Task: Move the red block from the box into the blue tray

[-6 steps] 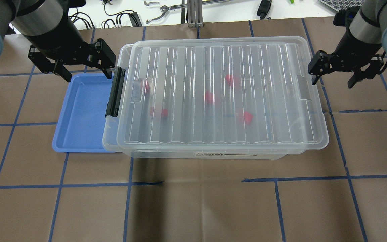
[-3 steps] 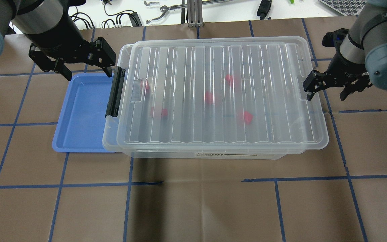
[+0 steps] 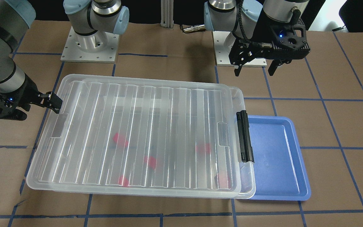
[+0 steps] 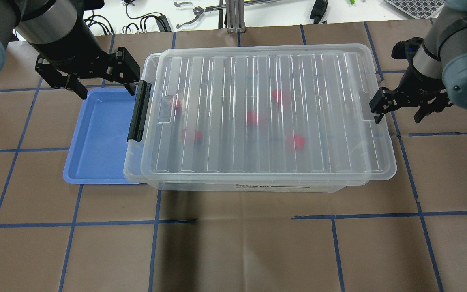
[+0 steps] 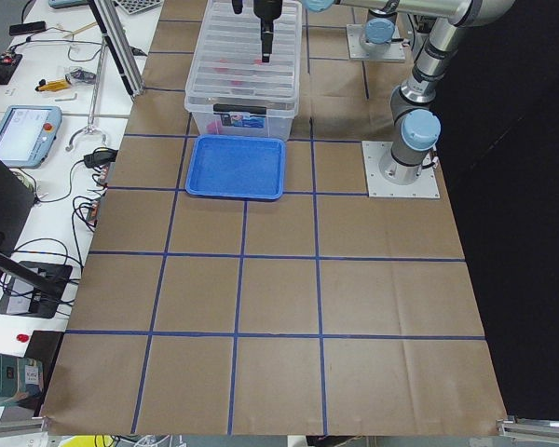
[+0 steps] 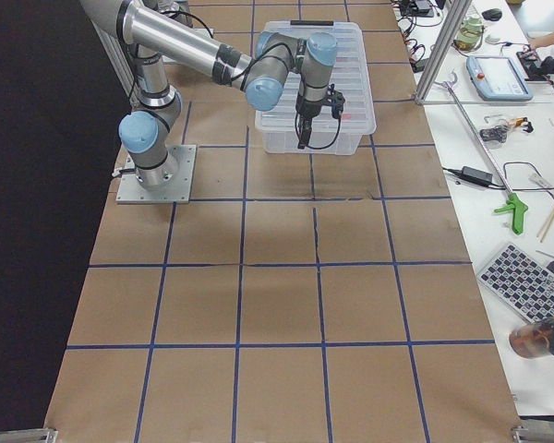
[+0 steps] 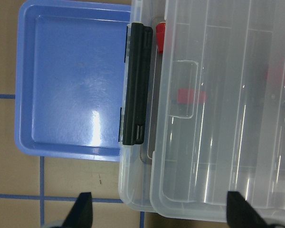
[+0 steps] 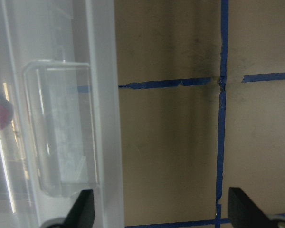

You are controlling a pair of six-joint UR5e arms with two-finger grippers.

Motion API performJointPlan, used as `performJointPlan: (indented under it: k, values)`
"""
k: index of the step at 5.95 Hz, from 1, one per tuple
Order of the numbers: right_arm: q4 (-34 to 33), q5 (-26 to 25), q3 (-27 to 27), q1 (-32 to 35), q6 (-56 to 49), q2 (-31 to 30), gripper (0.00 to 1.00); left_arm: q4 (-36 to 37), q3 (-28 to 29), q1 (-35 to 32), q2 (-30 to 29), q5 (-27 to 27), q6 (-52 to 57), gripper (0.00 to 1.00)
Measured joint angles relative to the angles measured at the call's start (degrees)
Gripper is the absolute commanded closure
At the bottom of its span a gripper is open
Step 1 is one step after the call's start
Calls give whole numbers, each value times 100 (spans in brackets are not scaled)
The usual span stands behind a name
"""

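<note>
The left gripper (image 4: 106, 91) hung above the blue tray (image 4: 99, 138) beside the box (image 4: 258, 162), fingers wide; the right gripper (image 4: 397, 118), fingers equally wide, straddled its opposite rim.

I'm driving a robotics lab rig here: a brown-papered bench (image 4: 233, 251) gridded with blue tape (image 4: 333, 217), bolted metal mounting plates (image 3: 90, 47), and a teach pendant (image 5: 23, 132) and keyboard (image 6: 526, 277) on white side tables (image 6: 545, 148).

Box (image 4: 201, 187): clear glossy plastic, ribbed lid (image 4: 225, 81); latch clip (image 4: 139, 111) matt black plastic. Blue tray (image 4: 99, 138) below left gripper (image 4: 106, 92): smooth glossy plastic. Table cover (image 4: 237, 251): matt brown paper.
</note>
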Motion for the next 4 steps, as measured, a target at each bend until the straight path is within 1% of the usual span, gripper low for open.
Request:
performJointPlan:
  k: [2, 3, 4]
  values:
    - [0, -54, 0, -73, -10, 61, 0, -33, 56, 2, -34, 20, 9, 2]
    - [0, -72, -2, -178, -57, 82, 0, -41, 64, -6, -67, 41, 214, 2]
    - [0, -103, -6, -282, -112, 94, 0, -49, 64, -10, -87, 54, 742, 2]
